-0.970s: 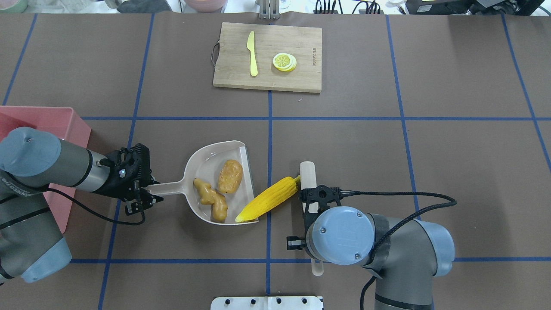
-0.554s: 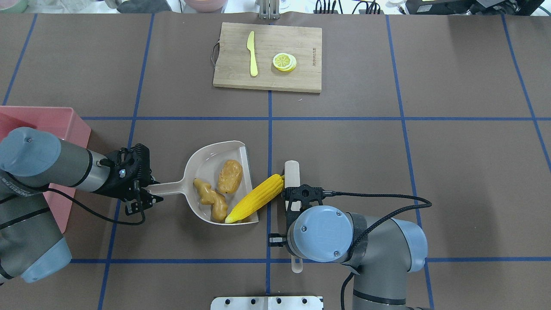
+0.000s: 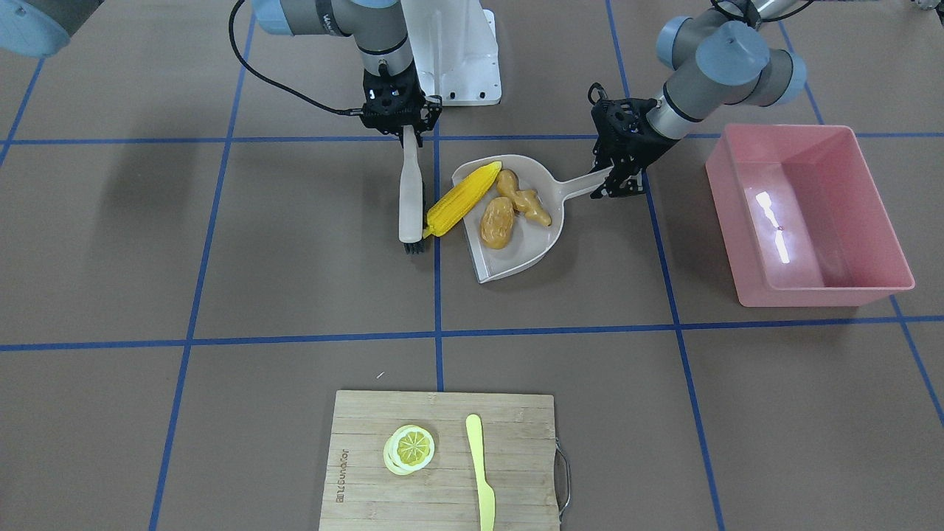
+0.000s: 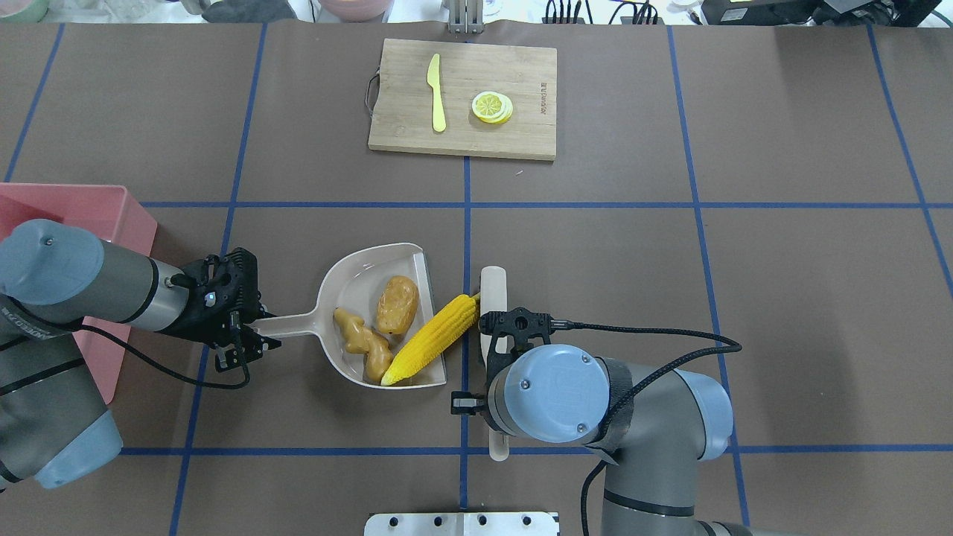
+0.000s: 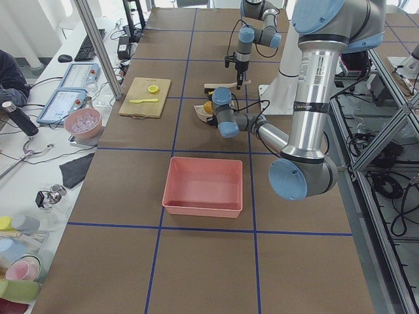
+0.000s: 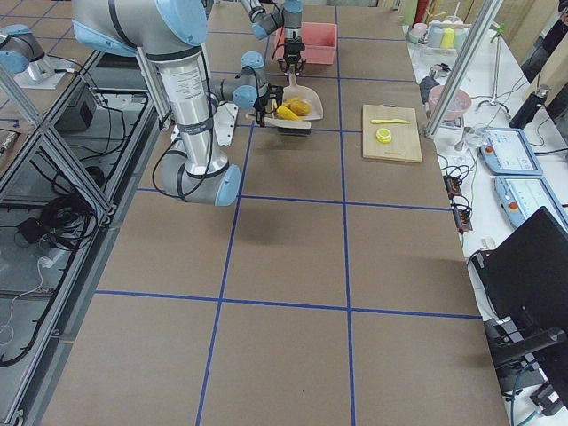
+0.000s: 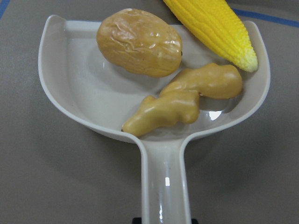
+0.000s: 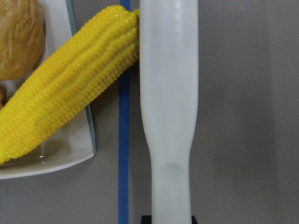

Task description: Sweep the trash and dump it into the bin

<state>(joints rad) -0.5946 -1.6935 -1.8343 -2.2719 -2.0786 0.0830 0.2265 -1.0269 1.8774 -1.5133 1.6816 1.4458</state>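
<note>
The beige dustpan [image 4: 350, 279] lies flat on the table. My left gripper [image 4: 252, 333] is shut on its handle [image 7: 166, 177]. The brown potato [image 4: 397, 304] and tan ginger root [image 4: 363, 345] lie inside the pan. The yellow corn cob [image 4: 432, 340] lies slanted across the pan's lip, its tip inside and its thick end outside against a white brush [image 4: 492, 294]. My right gripper [image 3: 404, 127] is shut on the brush's handle, with the bristles [image 3: 415, 245] on the table. The pink bin [image 3: 804, 214] stands apart on my left side and looks empty.
A wooden cutting board [image 4: 521, 74] lies at the far middle with a pale yellow knife [image 4: 436, 93] and lemon slices [image 4: 491, 106] on it. A white base plate [image 4: 461, 523] sits at the near edge. My left arm overlaps the bin in the overhead view.
My right arm has moved left with the brush, pushing the corn cob further into the dustpan. The left arm and the dustpan have stayed put.
</note>
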